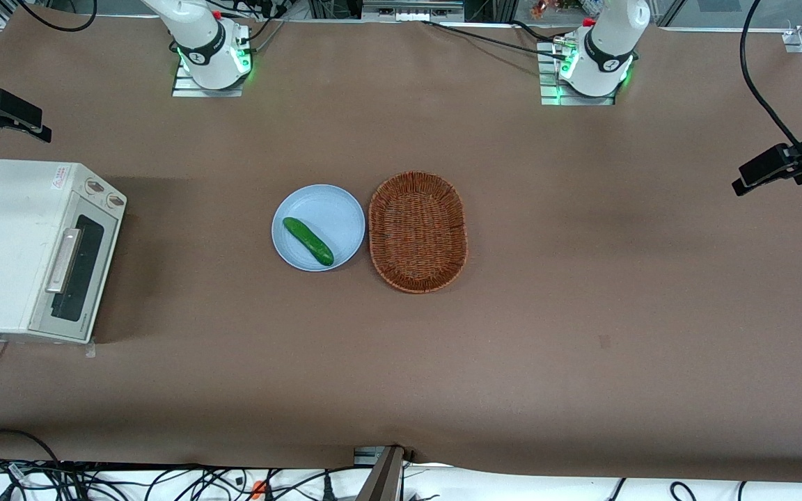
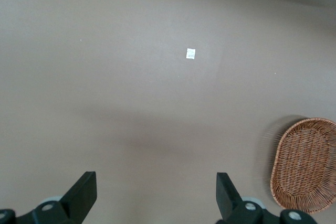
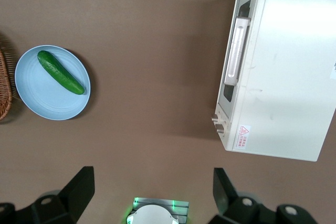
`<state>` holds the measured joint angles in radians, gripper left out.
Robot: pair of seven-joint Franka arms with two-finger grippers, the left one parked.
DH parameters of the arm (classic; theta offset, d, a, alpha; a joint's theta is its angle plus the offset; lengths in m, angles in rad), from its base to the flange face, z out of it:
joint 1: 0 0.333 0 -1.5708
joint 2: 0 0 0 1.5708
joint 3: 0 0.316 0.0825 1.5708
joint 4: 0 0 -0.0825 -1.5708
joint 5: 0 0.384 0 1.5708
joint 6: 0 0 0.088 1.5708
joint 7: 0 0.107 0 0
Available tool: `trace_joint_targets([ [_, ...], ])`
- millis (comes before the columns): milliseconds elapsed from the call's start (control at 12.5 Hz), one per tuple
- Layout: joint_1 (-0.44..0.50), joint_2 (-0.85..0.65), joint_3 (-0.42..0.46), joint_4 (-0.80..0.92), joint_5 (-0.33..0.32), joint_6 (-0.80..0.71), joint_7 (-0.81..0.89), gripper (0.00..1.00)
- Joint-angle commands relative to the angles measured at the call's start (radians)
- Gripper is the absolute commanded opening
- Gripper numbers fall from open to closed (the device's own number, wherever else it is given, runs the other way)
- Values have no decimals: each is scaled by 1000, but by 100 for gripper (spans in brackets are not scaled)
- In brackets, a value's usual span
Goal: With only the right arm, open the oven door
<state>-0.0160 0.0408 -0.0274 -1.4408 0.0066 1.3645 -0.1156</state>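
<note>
The oven sits at the working arm's edge of the tabletop, its door closed, handle untouched. The gripper hangs high above the tabletop, fingers apart, holding nothing

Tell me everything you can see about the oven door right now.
The oven door is a cream-framed flap with a dark glass window and a silver bar handle near its upper edge. It is shut, upright on the cream toaster oven toward the working arm's end. Nothing touches it; the gripper hangs above the table, fingers open.
</note>
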Motion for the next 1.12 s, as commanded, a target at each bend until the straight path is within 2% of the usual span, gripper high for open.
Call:
trace_joint_targets([
  [0, -16, -1, 12, 4, -11, -9, 8, 100],
  [1037, -13, 7, 15, -21, -27, -45, -6, 100],
])
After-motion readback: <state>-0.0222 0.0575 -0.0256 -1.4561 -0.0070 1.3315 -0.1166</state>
